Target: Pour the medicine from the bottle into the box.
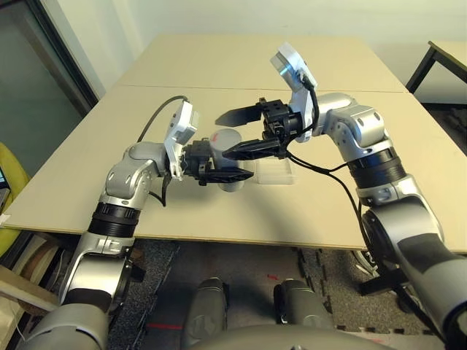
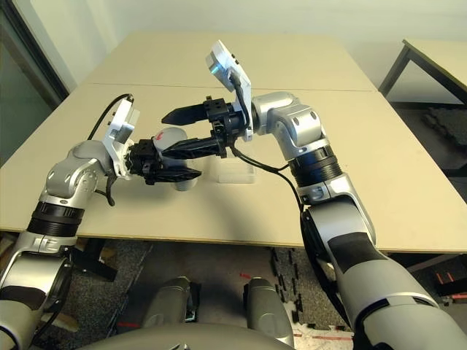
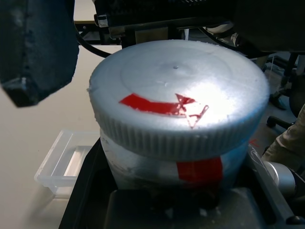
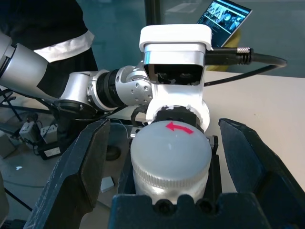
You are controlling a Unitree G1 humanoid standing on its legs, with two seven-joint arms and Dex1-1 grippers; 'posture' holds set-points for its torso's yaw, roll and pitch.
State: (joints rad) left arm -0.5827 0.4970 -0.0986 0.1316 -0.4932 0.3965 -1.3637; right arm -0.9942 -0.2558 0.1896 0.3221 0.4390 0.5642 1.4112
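My left gripper (image 1: 232, 175) is shut on the body of the bottle (image 1: 228, 140), a grey-white cylinder with a red band (image 3: 198, 171), holding it well above the table. The ribbed cap (image 3: 176, 95), marked with a red arrow, is on the bottle. My right gripper (image 1: 223, 136) is open, one black finger (image 4: 78, 176) on each side of the cap and apart from it. The box (image 1: 274, 173), a clear shallow tray, lies on the table just right of the bottle, under my right gripper, and also appears as the box (image 3: 64, 164) below the bottle.
The tan table (image 1: 87, 175) has a seam across its middle, with broad bare surface behind and to both sides. A black cable (image 1: 321, 169) sags from my right wrist near the box. A dark-legged table (image 1: 438, 65) stands at far right. A person in dark clothing (image 4: 47, 24) is to my left.
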